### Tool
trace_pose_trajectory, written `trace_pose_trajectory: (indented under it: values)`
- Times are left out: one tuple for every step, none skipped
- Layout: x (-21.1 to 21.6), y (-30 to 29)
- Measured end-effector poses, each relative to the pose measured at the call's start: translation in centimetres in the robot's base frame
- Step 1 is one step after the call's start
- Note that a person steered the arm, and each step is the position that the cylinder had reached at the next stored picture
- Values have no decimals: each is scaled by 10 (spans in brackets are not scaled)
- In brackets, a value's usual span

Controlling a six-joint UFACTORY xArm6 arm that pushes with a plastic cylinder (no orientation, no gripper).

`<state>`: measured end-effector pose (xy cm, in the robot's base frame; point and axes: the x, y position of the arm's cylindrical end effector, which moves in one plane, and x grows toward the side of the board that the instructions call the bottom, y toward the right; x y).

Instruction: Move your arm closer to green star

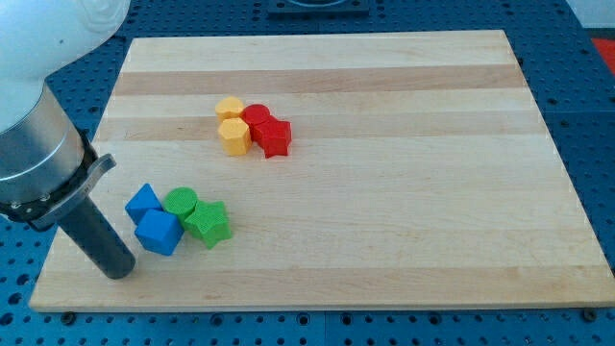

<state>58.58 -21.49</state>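
Observation:
The green star point(208, 223) lies on the wooden board point(384, 211) at the lower left, touching a green round block point(180, 204) on its left. My tip point(118, 272) rests on the board near the lower left corner, to the left of and below the green star. A blue cube point(159, 232) sits between my tip and the star. Another blue block point(143, 201) lies just above the cube.
Two yellow blocks point(233, 135) point(229, 108) and two red blocks point(273, 136) point(255, 116) form a cluster above the board's middle, to the left. The board's left edge and bottom edge are close to my tip.

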Motion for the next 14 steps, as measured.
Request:
trace_pose_trajectory:
  values:
    - [3,-2]
    - [10,-12]
    - [11,-11]
    - [16,73]
    - [33,117]
    - [33,127]
    - [33,131]
    - [31,131]
    - [20,134]
    - [19,135]
    - [19,135]
    - [4,134]
    - [-4,134]
    - [-21,134]
